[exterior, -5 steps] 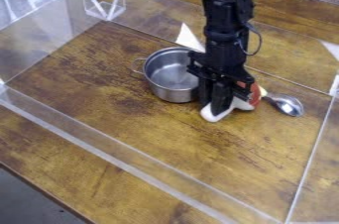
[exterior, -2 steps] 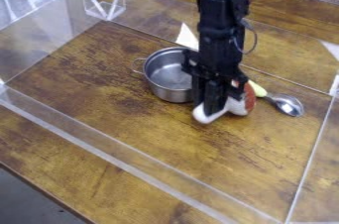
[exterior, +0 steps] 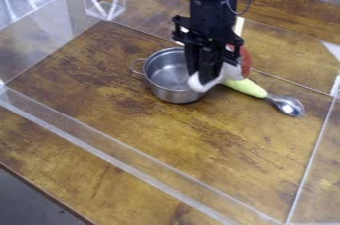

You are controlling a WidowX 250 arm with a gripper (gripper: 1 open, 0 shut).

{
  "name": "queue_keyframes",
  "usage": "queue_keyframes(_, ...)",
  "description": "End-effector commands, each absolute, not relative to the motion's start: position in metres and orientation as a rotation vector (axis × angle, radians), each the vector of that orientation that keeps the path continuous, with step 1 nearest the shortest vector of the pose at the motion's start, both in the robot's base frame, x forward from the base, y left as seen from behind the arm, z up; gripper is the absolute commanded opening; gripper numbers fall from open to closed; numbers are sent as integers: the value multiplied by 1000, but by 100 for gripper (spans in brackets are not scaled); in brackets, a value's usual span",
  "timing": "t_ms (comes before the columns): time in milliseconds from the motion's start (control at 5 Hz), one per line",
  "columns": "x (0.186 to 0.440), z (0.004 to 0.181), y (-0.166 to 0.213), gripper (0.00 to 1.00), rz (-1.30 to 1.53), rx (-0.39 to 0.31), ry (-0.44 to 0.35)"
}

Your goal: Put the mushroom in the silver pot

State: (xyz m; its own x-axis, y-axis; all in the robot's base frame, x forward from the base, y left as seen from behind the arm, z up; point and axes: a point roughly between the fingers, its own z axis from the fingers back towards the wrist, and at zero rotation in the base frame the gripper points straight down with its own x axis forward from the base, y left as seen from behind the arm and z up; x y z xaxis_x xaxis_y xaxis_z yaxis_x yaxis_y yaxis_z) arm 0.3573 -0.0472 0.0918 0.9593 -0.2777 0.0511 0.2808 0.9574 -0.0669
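The tool [exterior: 210, 70] clenches the mushroom [exterior: 213, 75], stem hanging down; the silver pot [exterior: 167, 74] sits at nine o'clock.

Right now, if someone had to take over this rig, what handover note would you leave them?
Gripper: shut on the mushroom, pointing down, lifted clear of the table.
Mushroom: hanging in the grip over the right rim of the silver pot, white stem lowest, reddish cap to the right.
Silver pot: upright on the wooden table, empty.
Also there: silver spoon with yellow-green handle, right of the pot.
Done: mushroom grasped and raised.
Left: centre it over the pot, lower, release.
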Motion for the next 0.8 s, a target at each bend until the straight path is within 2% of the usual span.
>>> queue_keyframes(0, 366, 125, -12, 0, -203, -66, -151)
queue_keyframes(400, 365, 107, 22, 0, -129, -95, -155)
queue_keyframes(600, 364, 91, 15, 0, -122, -116, -149)
